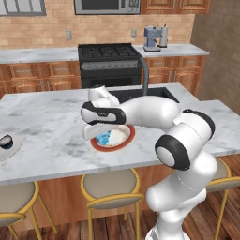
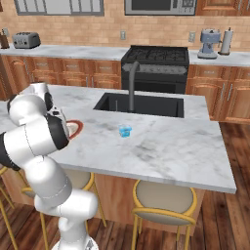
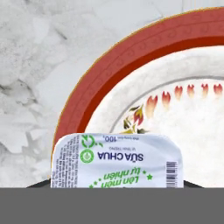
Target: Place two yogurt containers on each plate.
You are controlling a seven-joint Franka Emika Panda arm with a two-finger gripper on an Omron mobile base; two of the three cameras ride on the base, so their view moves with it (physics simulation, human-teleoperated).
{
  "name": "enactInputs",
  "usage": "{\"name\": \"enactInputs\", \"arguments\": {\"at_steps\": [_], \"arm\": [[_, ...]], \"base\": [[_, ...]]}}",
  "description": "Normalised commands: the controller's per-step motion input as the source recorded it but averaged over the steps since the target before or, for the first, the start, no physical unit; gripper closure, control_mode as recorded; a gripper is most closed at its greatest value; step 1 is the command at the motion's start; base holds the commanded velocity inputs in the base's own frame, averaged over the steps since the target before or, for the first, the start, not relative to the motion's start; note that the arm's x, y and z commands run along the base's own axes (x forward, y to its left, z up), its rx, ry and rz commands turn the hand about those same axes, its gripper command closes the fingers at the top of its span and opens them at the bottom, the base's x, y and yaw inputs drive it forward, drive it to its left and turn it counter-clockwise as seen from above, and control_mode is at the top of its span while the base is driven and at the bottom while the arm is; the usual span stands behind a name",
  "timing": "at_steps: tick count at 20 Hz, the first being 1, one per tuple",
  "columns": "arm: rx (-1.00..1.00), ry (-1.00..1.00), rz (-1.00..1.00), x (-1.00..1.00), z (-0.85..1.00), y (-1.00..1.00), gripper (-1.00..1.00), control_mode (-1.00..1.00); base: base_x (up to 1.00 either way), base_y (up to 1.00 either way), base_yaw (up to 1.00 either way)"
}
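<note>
My gripper [image 1: 100,135] hangs low over the white plate with the wide red-orange rim [image 1: 127,138], shut on a light blue boxy yogurt container [image 1: 103,138]. In the hand view, that container's printed white lid [image 3: 116,159] lies between my fingers over the near part of the plate [image 3: 109,74]. Whether it rests on the plate I cannot tell. A second light blue yogurt container [image 2: 125,131] stands on bare counter right of the red-rimmed plate [image 2: 76,129]. At the far left lies the pale grey plate [image 1: 14,149], with the dark navy yogurt container [image 1: 6,141] on it.
A black sink [image 2: 141,104] with a tall dark faucet [image 2: 131,88] sits behind the plate in the island counter [image 1: 51,117]. Round stools [image 1: 110,185] stand along the island's front edge. The stove [image 1: 110,61] and coffee machine [image 1: 153,38] are on the back wall.
</note>
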Motion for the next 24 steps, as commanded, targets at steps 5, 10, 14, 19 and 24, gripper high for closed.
{"name": "enactInputs", "arguments": {"at_steps": [5, 10, 14, 19, 24], "arm": [[0.00, 0.00, 0.00, 0.00, 0.06, 0.02, 1.00, -1.00], [0.00, 0.00, 0.00, 0.00, 0.03, -0.07, 1.00, -1.00], [0.00, 0.00, 0.00, 0.00, 0.00, -0.01, -1.00, -1.00], [0.00, 0.00, 0.00, 0.00, 0.01, 0.00, -1.00, -1.00], [0.00, 0.00, 0.00, 0.00, 0.03, 0.00, -1.00, -1.00]], "base": [[0.00, 0.00, 0.00], [0.00, 0.00, 0.00], [0.00, 0.00, 0.00], [0.00, 0.00, 0.00], [0.00, 0.00, 0.00]]}}
